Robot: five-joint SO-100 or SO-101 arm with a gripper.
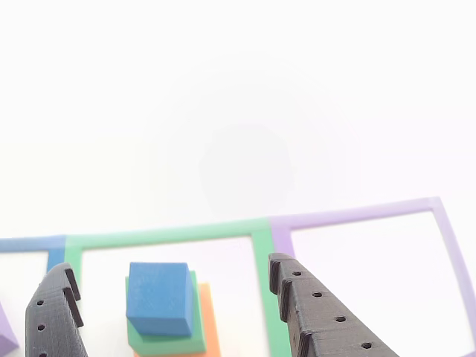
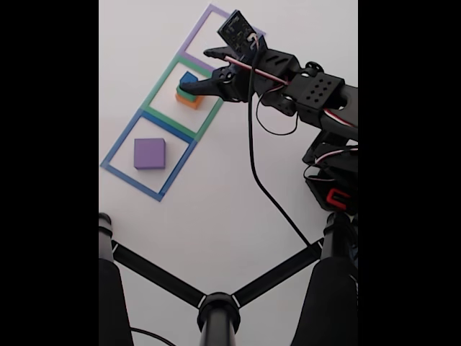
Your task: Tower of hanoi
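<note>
Parted gripper fingers straddle blue block (atop green block, orange block); no writing legible.

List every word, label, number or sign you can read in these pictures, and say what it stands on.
None can be read. The blue block, green block, orange block and purple block have plain faces. The gripper shows only round holes. The circuit board on the arm carries small marks, too small and blurred to read.
</note>
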